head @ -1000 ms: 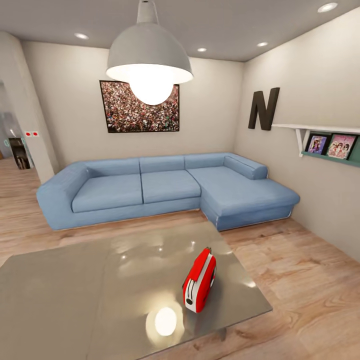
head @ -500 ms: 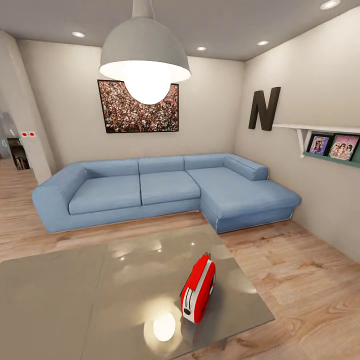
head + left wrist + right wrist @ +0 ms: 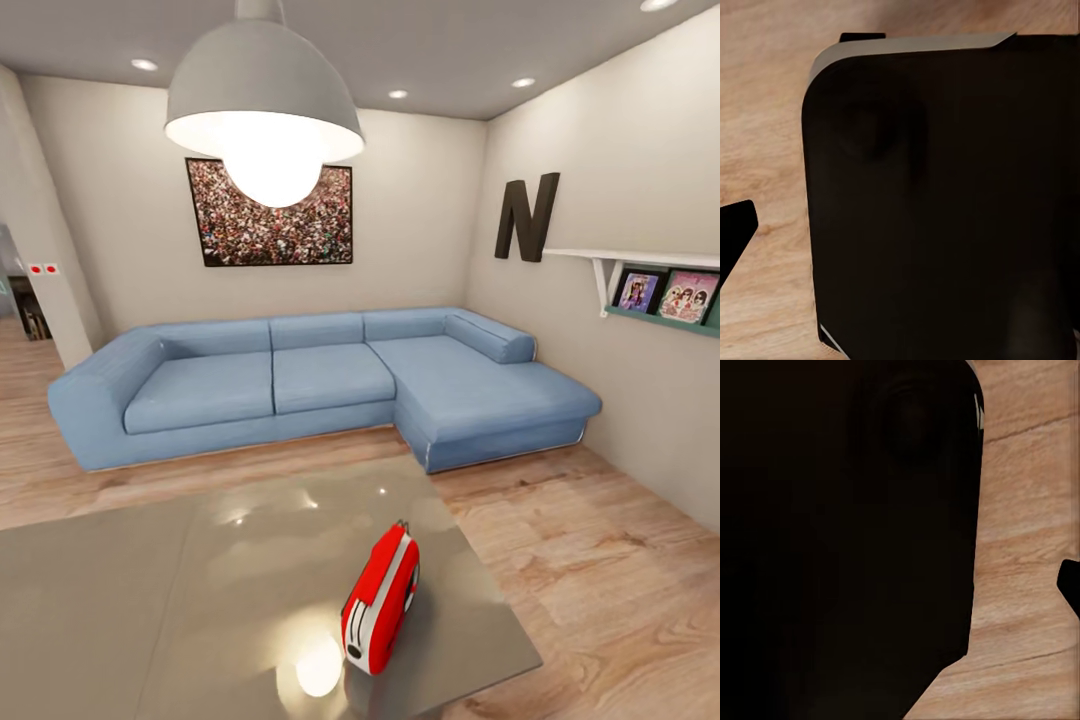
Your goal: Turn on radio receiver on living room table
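The radio receiver (image 3: 380, 600) is a small bright-red rounded box with a white edge band, standing upright near the right end of the low table (image 3: 150, 590). Its narrow white-slotted end faces me and a thin wire handle rises from its top. The table's glossy grey-taupe top mirrors the lamp beside the radio. In the left wrist view a dark fingertip (image 3: 731, 240) pokes in over wood floor beside a large black body. A dark fingertip (image 3: 1071, 585) shows likewise in the right wrist view. Neither view reveals the jaws' spacing.
A blue L-shaped sofa (image 3: 320, 380) stands behind the table against the beige wall, under a crowd photo (image 3: 270, 215). A big white pendant lamp (image 3: 262, 100) hangs above the table. A letter N (image 3: 527, 217) and a shelf (image 3: 650, 275) are on the right wall. Light wood floor (image 3: 590, 570) lies right of the table.
The whole picture has shifted: the camera has come closer, so radio and table sit lower and further left in frame. Nothing in the room has moved on its own.
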Motion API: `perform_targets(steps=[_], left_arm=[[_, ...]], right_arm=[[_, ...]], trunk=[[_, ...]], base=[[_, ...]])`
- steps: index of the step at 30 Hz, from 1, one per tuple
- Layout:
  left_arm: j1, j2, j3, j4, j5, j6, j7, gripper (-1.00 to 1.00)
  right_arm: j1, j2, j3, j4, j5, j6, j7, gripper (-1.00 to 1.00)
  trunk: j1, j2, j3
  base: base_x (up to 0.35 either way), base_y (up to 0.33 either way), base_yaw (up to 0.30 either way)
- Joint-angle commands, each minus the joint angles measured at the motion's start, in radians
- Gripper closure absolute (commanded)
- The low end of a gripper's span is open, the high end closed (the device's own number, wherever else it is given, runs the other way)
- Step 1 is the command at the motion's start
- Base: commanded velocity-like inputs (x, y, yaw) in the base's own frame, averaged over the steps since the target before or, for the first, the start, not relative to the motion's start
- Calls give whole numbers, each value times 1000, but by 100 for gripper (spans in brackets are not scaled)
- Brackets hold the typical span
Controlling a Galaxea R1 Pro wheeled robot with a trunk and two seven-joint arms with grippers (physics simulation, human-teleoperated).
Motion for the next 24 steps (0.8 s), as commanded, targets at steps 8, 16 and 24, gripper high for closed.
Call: perform_targets(steps=[8, 16, 24], left_arm=[[0, -1, 1, -2, 0, 1, 2, -100], [0, 0, 1, -3, 0, 0, 0, -100], [0, 0, 1, -3, 0, 1, 1, -100]], right_arm=[[0, 0, 0, 0, 0, 0, 0, -100], [0, 0, 0, 0, 0, 0, 0, -100], [0, 0, 0, 0, -1, 0, 0, -100]], trunk=[[0, 0, 0], [0, 0, 0], [0, 0, 0]], base=[[30, -10, 0], [247, -115, 0], [89, -51, 0]])
